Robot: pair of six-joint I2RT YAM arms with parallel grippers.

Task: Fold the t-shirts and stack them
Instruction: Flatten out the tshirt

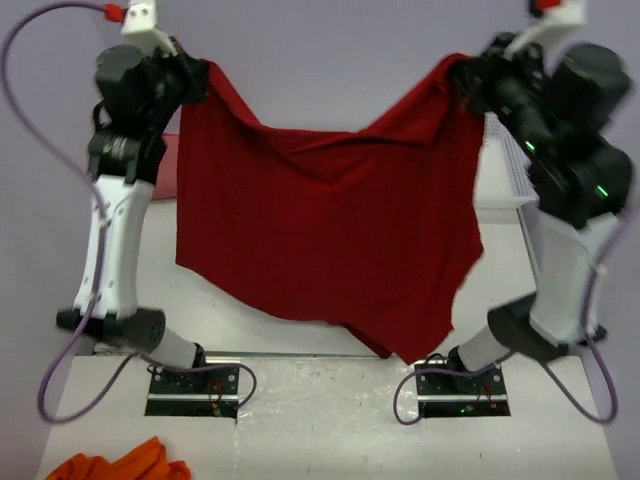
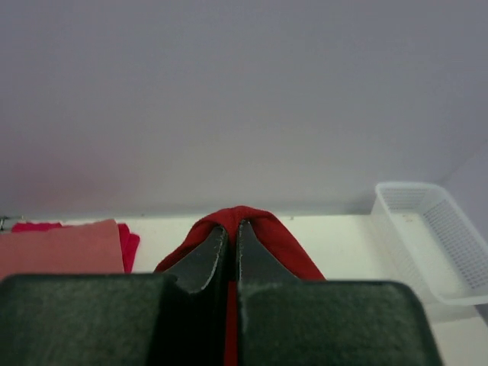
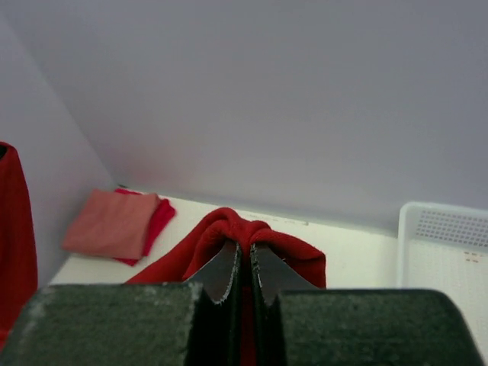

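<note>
From above, we have the dark shirt (image 1: 320, 230) hanging in the air between both arms. The left gripper (image 1: 195, 80) has one top corner and the right gripper (image 1: 465, 80) the other. The top edge sags in the middle and the hem trails low on the right, just above the table (image 1: 330, 430). For a clean lay-down, we judge the arms want to spread until that edge is taut. They should then come down level and together, hem first, so that the cloth lands flat and not bunched. An orange cloth (image 1: 120, 465) lies at the near left corner, well apart.

On the left wrist view, the fingers (image 2: 206, 259) are pressed together with a fold of the dark shirt (image 2: 282, 244) clamped between them. The cloth bulges over the tips and falls away on both sides. Far left, the pink shirt (image 2: 61, 244) lies folded on the red shirt (image 2: 128, 245). A white basket (image 2: 412, 187) stands at the right.

On the right wrist view it is the same story. The fingers (image 3: 221, 274) are shut tight on a thick bunch of the dark shirt (image 3: 221, 225), which humps over the tips. That is a lot of cloth in one pinch, so we would watch for slipping as the arms pull apart. The pink-on-red stack sits back left and the basket on the right.
</note>
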